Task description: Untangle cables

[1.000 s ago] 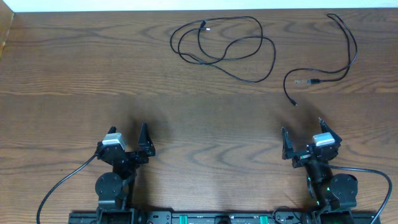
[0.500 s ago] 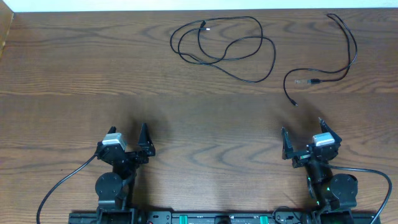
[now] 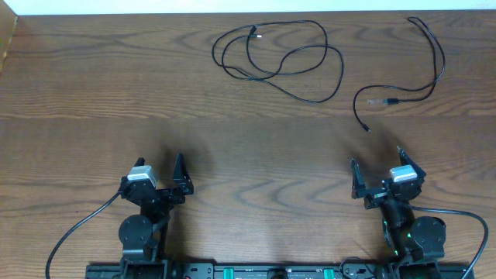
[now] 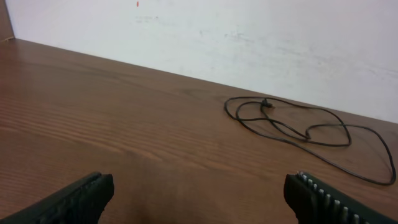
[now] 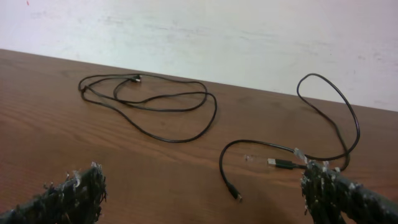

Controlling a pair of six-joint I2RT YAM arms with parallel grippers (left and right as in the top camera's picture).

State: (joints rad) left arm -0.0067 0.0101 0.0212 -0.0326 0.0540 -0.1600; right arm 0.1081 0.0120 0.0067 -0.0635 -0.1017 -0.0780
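Note:
A thin black cable in loose overlapping loops [image 3: 283, 62] lies at the far middle of the wooden table; it also shows in the left wrist view [image 4: 298, 127] and the right wrist view [image 5: 155, 102]. A second black cable [image 3: 418, 74] lies apart at the far right, curving down to a small plug end [image 3: 366, 126]; it also shows in the right wrist view [image 5: 323, 134]. My left gripper [image 3: 180, 177] is open and empty near the front edge. My right gripper [image 3: 376, 172] is open and empty, just short of the second cable's plug. No white cable shows.
The wooden table [image 3: 101, 101] ends at a white wall [image 4: 249, 37] along the far edge. Each arm's thick black cable [image 3: 77, 225] trails at the front corners.

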